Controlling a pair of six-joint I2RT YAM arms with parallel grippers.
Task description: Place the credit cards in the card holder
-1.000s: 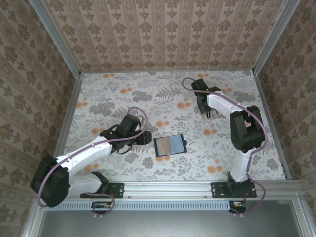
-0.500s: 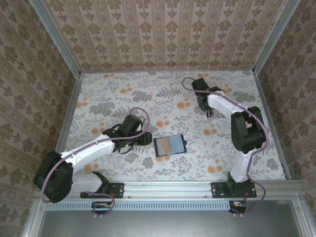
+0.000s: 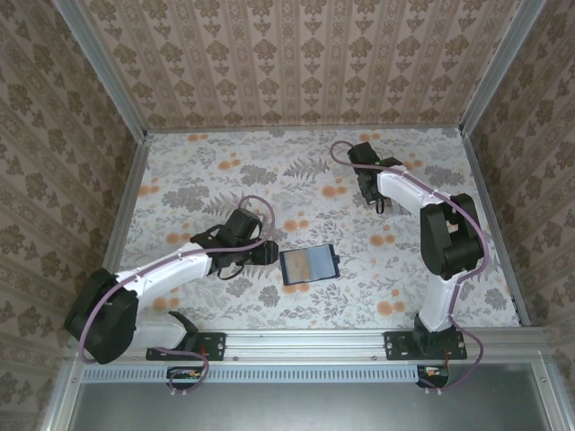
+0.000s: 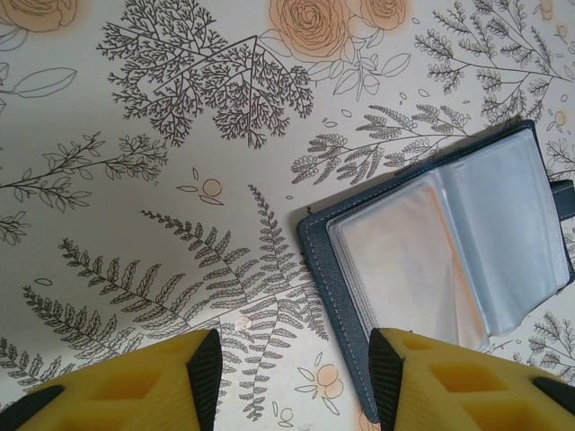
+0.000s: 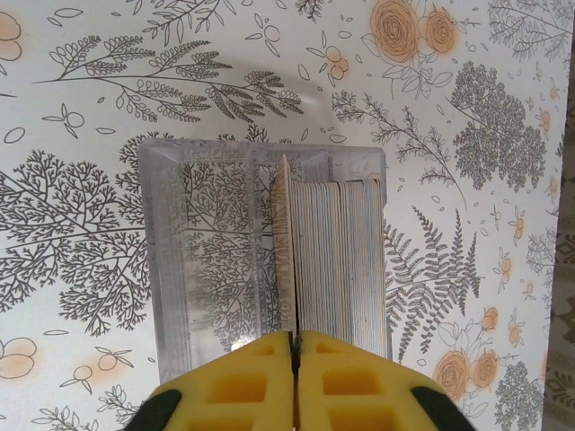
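Card holder (image 3: 308,266) lying open, clear sleeves up, at lower centre of the floral worktop (image 3: 207,171) in the top view, with the left fingers (image 4: 208,382) spread by its upper-left corner. At upper right, credit cards (image 5: 337,260) stand on edge in a clear tray (image 5: 207,260). The right fingers (image 5: 310,364), pressed together, appear to pinch the leftmost card (image 5: 285,233).

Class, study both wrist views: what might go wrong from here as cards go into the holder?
The right claw pinches just the thin edge of one card in the clear tray; it may slip or drag up the stack beside it.
The card holder lies open with the left claw open beside it, not gripping; it may slide during insertion.
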